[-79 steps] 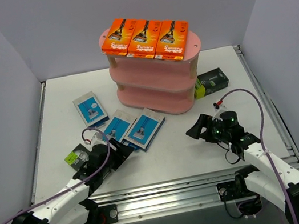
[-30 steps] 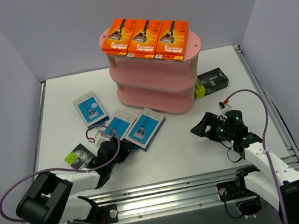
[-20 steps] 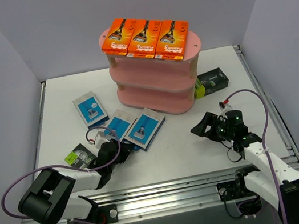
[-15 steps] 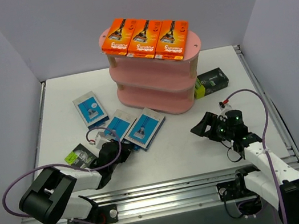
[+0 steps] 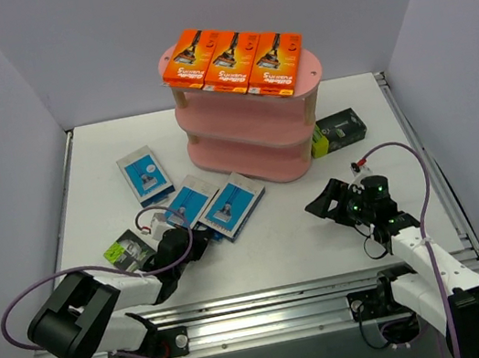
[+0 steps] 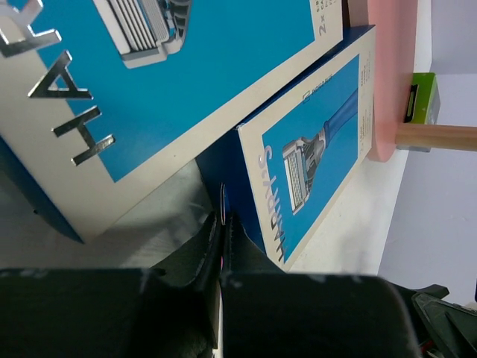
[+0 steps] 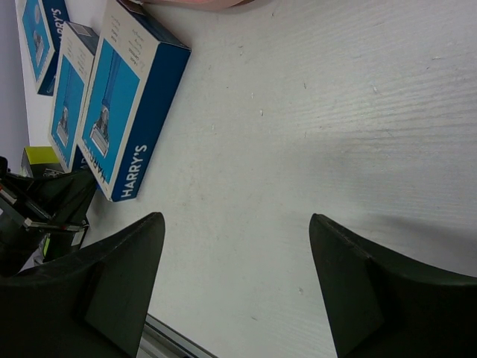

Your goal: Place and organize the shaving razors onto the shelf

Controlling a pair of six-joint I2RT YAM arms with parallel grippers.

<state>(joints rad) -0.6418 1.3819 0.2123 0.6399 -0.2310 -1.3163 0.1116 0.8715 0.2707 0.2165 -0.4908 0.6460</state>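
Fingers (image 6: 186,257): left gripper (image 6: 222,240) is pinching fully shut, with nothing visible between the pads.
Pack: blue-and-white pack (image 6: 317,149) is lying just ahead of those fingertips, its near corner almost touching them.
Step (judged): picking this pack up; the jaws should be opening and straddling its long edges before squeezing.
Shelf (image 5: 254,130): standing beyond the pack, with orange packs (image 5: 233,61) filling its top tier.
Right gripper (image 7: 237,224): jaws are standing wide, holding nothing, over the bare table (image 7: 335,112).

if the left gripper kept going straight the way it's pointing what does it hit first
Most likely the near end of the blue-and-white rectangular razor pack lying closest to the pink three-tier shelf. The left gripper, fingers shut, points at its dark blue corner; it may already touch.
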